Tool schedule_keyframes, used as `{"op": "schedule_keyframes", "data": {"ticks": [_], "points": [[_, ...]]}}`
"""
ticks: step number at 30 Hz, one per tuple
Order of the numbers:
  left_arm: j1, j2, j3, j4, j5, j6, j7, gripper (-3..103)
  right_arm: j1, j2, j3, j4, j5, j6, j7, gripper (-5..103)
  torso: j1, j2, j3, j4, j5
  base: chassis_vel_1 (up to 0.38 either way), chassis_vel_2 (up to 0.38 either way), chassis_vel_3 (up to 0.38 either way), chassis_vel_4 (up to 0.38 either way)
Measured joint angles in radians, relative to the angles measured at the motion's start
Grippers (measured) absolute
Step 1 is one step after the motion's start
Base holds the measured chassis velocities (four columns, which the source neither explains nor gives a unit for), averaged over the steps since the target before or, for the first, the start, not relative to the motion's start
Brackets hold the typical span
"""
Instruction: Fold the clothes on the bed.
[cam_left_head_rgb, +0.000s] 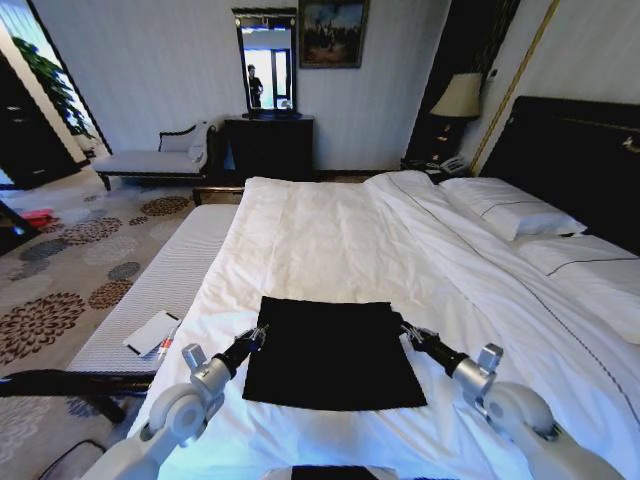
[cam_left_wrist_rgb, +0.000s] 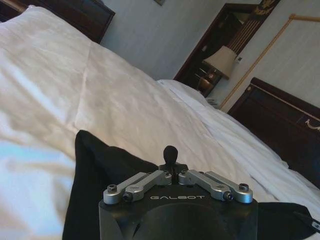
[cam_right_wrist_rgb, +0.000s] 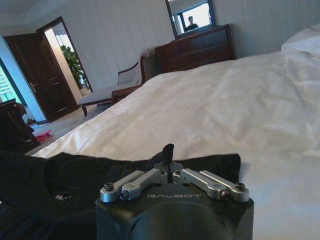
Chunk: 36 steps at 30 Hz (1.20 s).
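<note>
Both hands, left hand (cam_left_head_rgb: 258, 335) and right hand (cam_left_head_rgb: 410, 333), are pinching, seemingly closed, the soft black T-shirt's (cam_left_head_rgb: 335, 352) side edges on the white-duveted bed (cam_left_head_rgb: 330, 240); next, another fold needs an even, matched lift.

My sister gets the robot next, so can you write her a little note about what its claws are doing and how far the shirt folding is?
Left claw: shut, pinching the left edge of the black T-shirt near its far corner.
Right claw: shut, pinching the shirt's right edge near its far corner.
The shirt lies on the white duvet of the bed, near the foot end, between the two arms.
Done: it already looks like a flat, roughly square dark panel, with no sleeves or lettering showing, so some folding seems finished.
Left: probably another fold, then let go. Whether the pinched corners are lifted off the duvet is hard to tell.
</note>
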Motion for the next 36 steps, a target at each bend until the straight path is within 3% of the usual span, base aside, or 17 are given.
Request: {"op": "schedule_keyframes", "data": {"ticks": [15,36], "points": [[0.066,-0.014,-0.028,0.002,0.035,-0.005,0.002,1,-0.061,0.053,-0.013,0.011,-0.058,0.012,-0.002,0,0.0,0.0,0.0,0.0003,0.0,0.0,0.0,0.0,0.0],[0.085,-0.054,0.051,0.061,0.116,-0.022,-0.01,1,-0.091,0.079,-0.022,-0.028,-0.092,0.026,-0.002,0,0.0,0.0,0.0,0.0001,0.0001,0.0,0.0,0.0,0.0]]}}
